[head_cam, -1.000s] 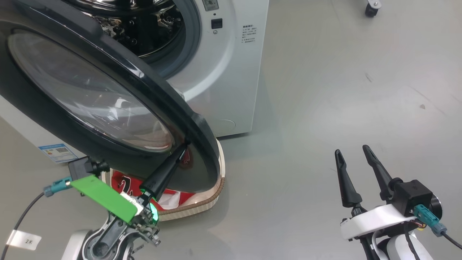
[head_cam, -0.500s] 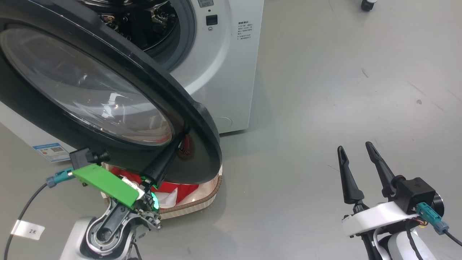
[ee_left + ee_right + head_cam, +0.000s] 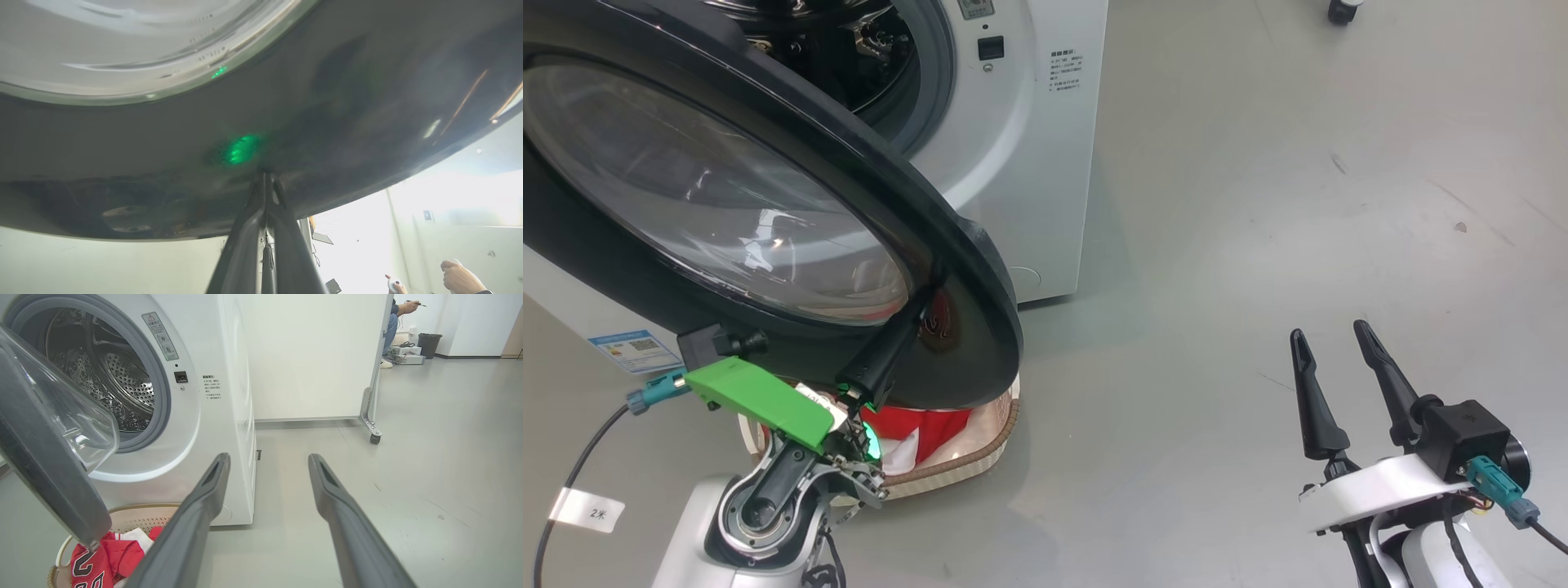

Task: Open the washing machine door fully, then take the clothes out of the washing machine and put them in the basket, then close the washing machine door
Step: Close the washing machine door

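The washing machine (image 3: 1021,163) stands with its steel drum (image 3: 122,388) exposed. The washing machine door (image 3: 768,204), black with a bulging glass window, hangs part open across the left of the head view. My left gripper (image 3: 929,296) is shut, and its fingertips (image 3: 264,175) touch the door's glossy black outer face below the window. Under the door sits the basket (image 3: 980,445), holding the red and white clothes (image 3: 102,559), a numbered jersey among them. My right gripper (image 3: 1328,330) hovers open and empty over the floor to the right, well away from the machine.
A white partition on castors (image 3: 318,355) stands behind the machine, with a seated person (image 3: 392,318) and a black bin (image 3: 429,343) beyond it. A person's hands (image 3: 457,277) show past the door's edge. Grey floor (image 3: 1258,204) stretches right of the machine.
The head camera has shifted slightly. My shut left gripper has moved forward with its tips on the door, and the door now hides more of the basket. The right gripper has barely moved.
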